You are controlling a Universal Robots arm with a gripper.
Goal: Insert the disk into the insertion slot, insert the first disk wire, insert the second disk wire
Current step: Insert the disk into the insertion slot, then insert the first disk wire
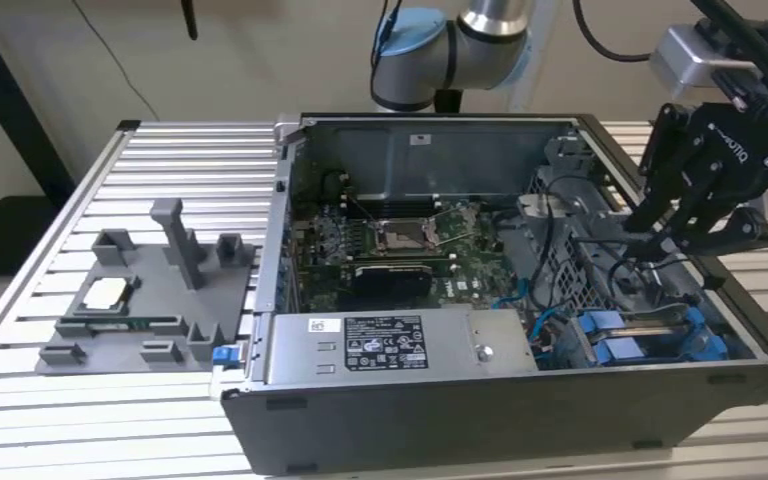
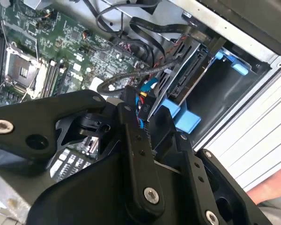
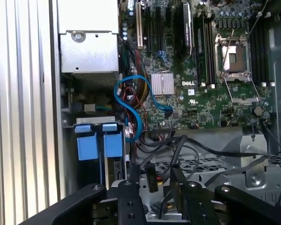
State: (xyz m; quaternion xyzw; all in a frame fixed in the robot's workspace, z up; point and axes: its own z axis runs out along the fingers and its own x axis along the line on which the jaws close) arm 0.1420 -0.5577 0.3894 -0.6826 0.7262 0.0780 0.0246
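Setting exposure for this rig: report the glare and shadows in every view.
Exterior view: even light on the ribbed aluminium table, while the dark-grey metal drive bay with blue plastic fittings sits in shade. First wrist view: the silver metal power-supply box looks nearly washed out. Second wrist view: glare along the pale metal case rim.

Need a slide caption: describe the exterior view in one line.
Gripper reaches into the open PC case, poised near the blue-fitted insertion slot.
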